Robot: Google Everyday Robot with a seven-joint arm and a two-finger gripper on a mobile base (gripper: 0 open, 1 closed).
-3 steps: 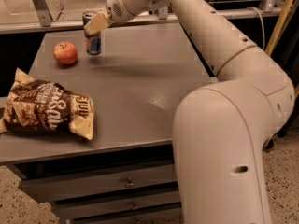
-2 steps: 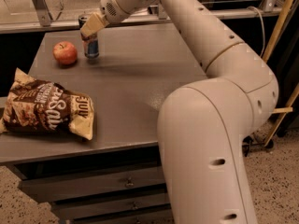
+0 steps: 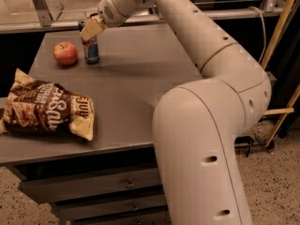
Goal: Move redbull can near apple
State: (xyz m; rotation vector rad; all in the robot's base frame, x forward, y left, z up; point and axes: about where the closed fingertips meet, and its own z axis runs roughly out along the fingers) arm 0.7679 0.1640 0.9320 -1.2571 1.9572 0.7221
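Note:
The redbull can [image 3: 92,53], slim and blue-and-silver, stands upright on the grey table [image 3: 140,69] at the far left. The red apple [image 3: 65,53] sits just left of it, a small gap apart. My gripper [image 3: 91,30] comes down from the upper right and is opening around the top of the can, hiding the can's upper part. The arm stretches across the right half of the view.
A brown-and-white chip bag [image 3: 47,110] lies at the table's front left. Drawers [image 3: 93,186] sit under the table's front edge. A glass railing [image 3: 47,13] runs behind the table. A yellow pole [image 3: 281,22] stands at the right.
The gripper has brought the can down and slightly left until it rests on the table beside the apple. The apple and the chip bag have not moved.

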